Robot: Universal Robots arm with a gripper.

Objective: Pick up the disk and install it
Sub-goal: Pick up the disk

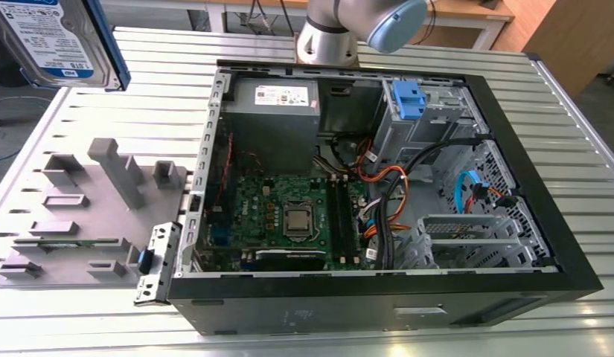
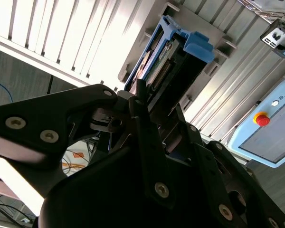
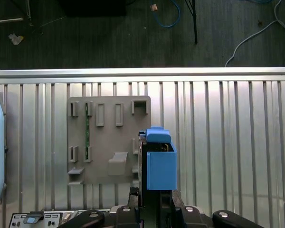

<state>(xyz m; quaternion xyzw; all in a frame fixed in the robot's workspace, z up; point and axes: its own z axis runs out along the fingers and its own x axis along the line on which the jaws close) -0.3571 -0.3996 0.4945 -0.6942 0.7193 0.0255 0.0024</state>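
Observation:
The disk [image 1: 56, 39], a silver drive with a white-and-blue label in a blue carrier frame, hangs high at the exterior view's upper left, well above the table. In both wrist views my gripper [image 3: 153, 194] is shut on it. The black fingers [image 2: 143, 111] clamp the drive's near end, and its blue carrier [image 3: 160, 164] sticks out beyond them. The disk [image 2: 173, 57] is over the grey fixture plate [image 3: 109, 137], to the exterior view's left of the open computer case [image 1: 286, 320].
The case lies open with its motherboard [image 1: 286, 216], grey power-supply box [image 1: 274, 104], loose cables and a drive cage with a blue latch [image 1: 410, 100]. The arm's base [image 1: 332, 33] stands behind the case. A teach pendant [image 2: 270, 128] lies on the slatted table beside the fixture plate.

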